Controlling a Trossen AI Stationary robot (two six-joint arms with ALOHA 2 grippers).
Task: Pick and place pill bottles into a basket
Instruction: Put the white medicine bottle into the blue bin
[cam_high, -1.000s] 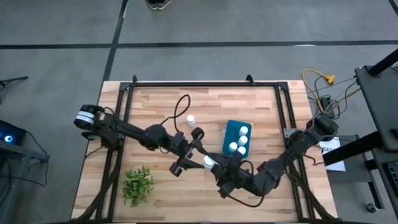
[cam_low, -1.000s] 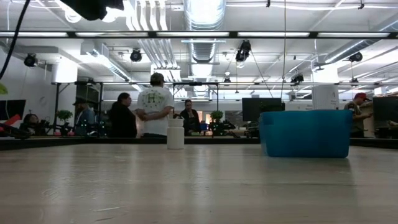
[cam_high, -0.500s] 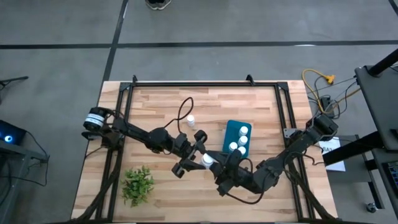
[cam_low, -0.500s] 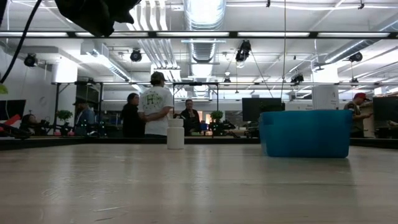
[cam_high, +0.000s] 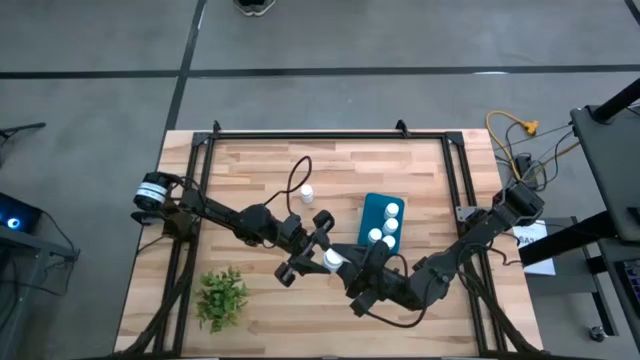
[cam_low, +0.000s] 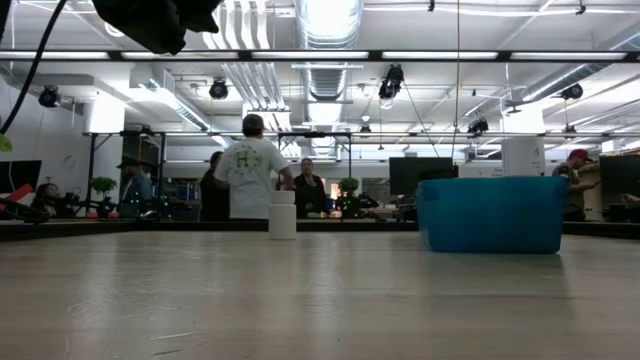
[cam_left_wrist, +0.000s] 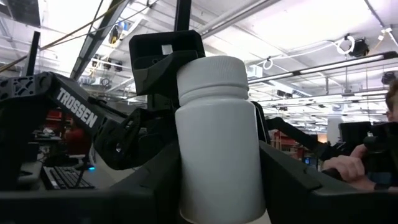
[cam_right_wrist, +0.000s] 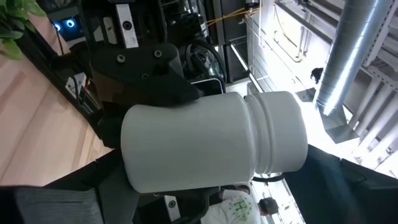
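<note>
While both grippers met above counter (cam_high: 260, 170), white pill bottle (cam_high: 332, 261) sat between right gripper (cam_high: 348, 266) fingers (cam_right_wrist: 87, 193), pinched there. Left gripper (cam_high: 322, 250) fingers (cam_left_wrist: 152, 180) flanked same bottle; grip unclear. Four bottles inside teal basket (cam_high: 369, 216); one stood apart (cam_high: 307, 192).

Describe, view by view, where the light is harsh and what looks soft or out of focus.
Low view: bright ceiling lights glare overhead; the near wooden tabletop is blurred. Left wrist view: the small white plastic pill bottle is sharp, the room behind washed out. Right wrist view: strong glare beside the grey duct.
</note>
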